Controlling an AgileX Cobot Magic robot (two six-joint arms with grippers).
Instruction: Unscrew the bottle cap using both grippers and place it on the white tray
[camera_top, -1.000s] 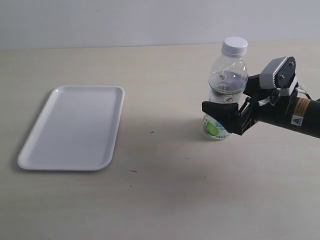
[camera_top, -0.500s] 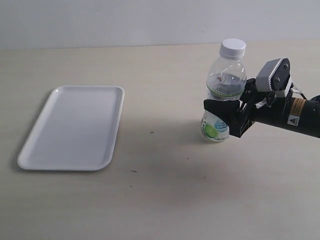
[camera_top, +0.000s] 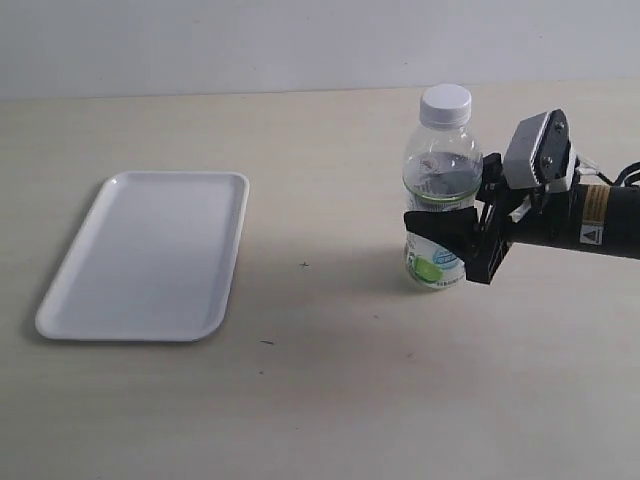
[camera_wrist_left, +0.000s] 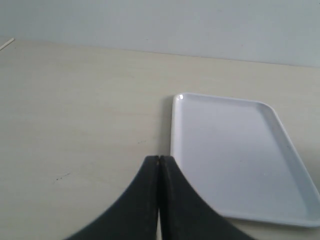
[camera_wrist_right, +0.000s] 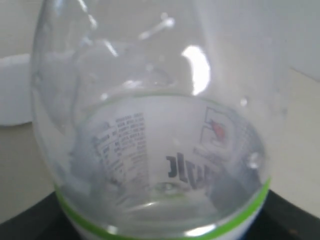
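- bottle cap (camera_top: 445, 103) status?
- on the neck, looks screwed down, nothing touching it. bottle (camera_top: 440, 165) stands upright on the table (camera_top: 320, 400), right of centre in the exterior view, well apart from the white tray (camera_top: 150, 255).
- what's holding it?
- right gripper (camera_top: 442, 228), in from the side, jaws clamped on the label band. low grip looks deliberate: the body is braced against twist, and neck and cap are left free from above. right wrist view is all bottle (camera_wrist_right: 155, 150), so pad contact can't be confirmed there.
- left gripper (camera_wrist_left: 159, 162)?
- not in the exterior view. its own camera shows the fingertips pressed together, empty, over bare table with the tray (camera_wrist_left: 235, 155) just beyond.
- so?
- my read: it has to spread before it can take the cap. the tray lies on its side of the table, so the drop-off after unscrewing should be a short trip.
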